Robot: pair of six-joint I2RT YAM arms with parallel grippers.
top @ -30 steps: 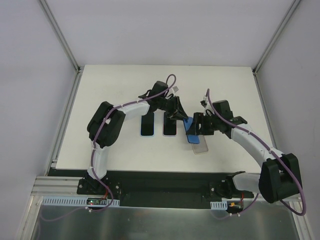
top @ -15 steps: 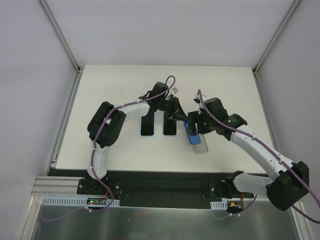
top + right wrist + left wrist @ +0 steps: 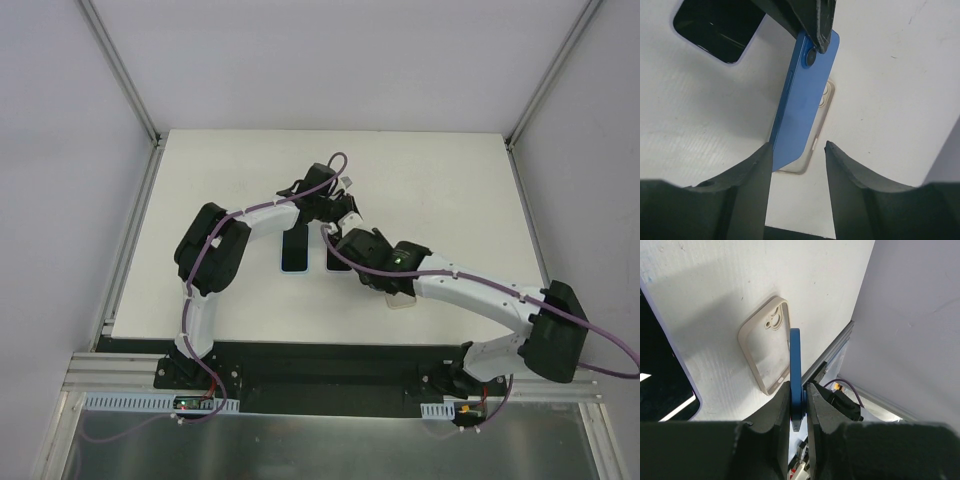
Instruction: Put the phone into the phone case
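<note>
In the left tool (image 3: 797,392), blue phone (image 3: 795,360) tilted over the case (image 3: 762,347)

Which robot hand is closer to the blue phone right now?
Left. The left gripper is pinching the blue phone by its camera end, holding it tilted. The right gripper is open, with its fingers short of the phone's other end, not squeezing it.

Your blue phone (image 3: 807,100), hanging over the beige phone case (image 3: 764,347)
The phone is held tilted, left fingers (image 3: 777,410) pinching its camera end; the case is lying hollow-up on the white tabletop (image 3: 715,290) beneath.
</note>
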